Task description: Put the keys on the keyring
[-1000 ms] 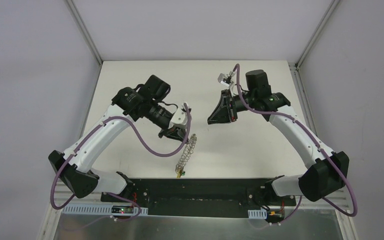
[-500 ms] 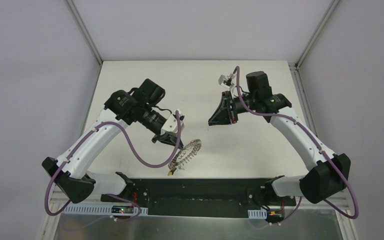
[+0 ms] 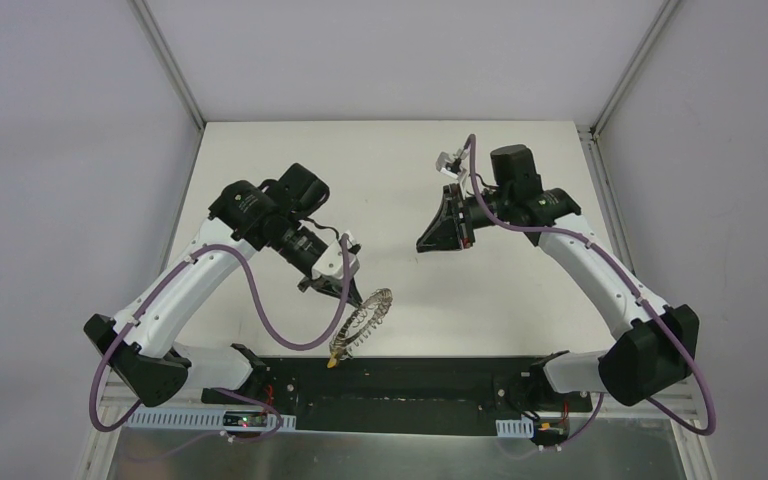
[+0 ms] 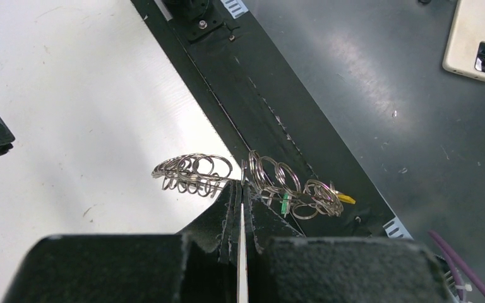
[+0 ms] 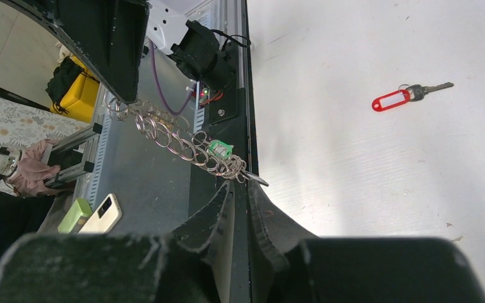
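My left gripper (image 3: 348,292) is shut on the keyring (image 3: 368,312), a grey coil-rimmed ring held above the table's near edge. In the left wrist view the fingers (image 4: 242,184) pinch its wire, and coils (image 4: 192,173) spread to both sides. A green key (image 4: 285,203) and a yellow key (image 4: 346,199) hang on it; the yellow one (image 3: 333,362) dangles lowest. My right gripper (image 3: 424,242) hovers apart, up and to the right, with its jaws nearly shut and empty. A red-tagged key (image 5: 391,100) lies on the table.
The black base rail (image 3: 400,385) runs along the near edge below the ring. Beyond it, on the grey floor, lie a white phone (image 4: 477,38) and a green block (image 5: 76,214). Metal frame posts (image 3: 165,60) flank the white table.
The left gripper has moved toward the near edge with the keyring, which swung from edge-on to tilted, and its yellow key now hangs lower. The right arm has barely moved.
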You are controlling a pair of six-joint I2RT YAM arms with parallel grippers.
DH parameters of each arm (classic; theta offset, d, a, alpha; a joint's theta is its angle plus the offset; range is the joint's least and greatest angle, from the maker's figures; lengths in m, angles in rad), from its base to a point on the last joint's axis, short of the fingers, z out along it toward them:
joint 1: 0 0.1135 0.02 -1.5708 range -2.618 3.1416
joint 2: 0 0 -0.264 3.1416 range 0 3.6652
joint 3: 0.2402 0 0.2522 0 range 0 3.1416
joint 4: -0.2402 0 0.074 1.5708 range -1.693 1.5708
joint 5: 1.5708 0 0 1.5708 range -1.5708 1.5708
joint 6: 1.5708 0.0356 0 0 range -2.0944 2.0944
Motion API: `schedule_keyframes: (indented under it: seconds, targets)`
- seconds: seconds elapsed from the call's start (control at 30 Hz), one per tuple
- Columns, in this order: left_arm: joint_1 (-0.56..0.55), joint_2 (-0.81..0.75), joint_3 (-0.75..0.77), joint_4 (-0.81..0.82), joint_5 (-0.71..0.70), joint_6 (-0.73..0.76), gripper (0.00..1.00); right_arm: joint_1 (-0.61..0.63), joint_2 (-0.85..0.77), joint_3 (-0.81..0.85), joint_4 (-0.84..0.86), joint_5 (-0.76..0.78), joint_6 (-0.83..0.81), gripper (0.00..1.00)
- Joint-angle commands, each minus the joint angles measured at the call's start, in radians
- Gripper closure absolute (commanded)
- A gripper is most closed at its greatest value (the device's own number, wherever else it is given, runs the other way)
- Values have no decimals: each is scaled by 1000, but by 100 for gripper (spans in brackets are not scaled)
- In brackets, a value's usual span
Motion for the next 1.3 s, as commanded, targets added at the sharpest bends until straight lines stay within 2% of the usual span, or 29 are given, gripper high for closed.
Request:
schedule_keyframes:
  seconds: [0.0, 0.07, 0.17, 0.2, 0.37, 0.5, 0.73, 1.27]
  targets:
    - [-10, -35, -7, 58, 73, -88, 100, -4, 4, 4, 34, -8, 0, 85]
    - [-10, -37, -18, 194, 31, -308, 100, -4, 6, 11, 32, 0, 3, 85]
    - [-10, -42, -37, 443, -132, -727, 100, -6, 12, 32, 23, 8, 4, 85]
    - [-9, -43, -39, 485, -178, -802, 100, -4, 14, 42, 18, 6, 5, 85]
    - [-8, -51, -59, 592, -274, -971, 100, 14, 19, 89, 15, -7, 34, 85]
    - [-5, -47, -74, 655, -316, -1056, 100, 26, 27, 57, 116, -33, 134, 85]
    - [-5, -22, -84, 740, -350, -1153, 100, 67, 80, 47, 195, -11, 206, 87]
    - [0, -24, -114, 772, -490, -1166, 100, 117, 111, 34, 232, -70, 244, 89]
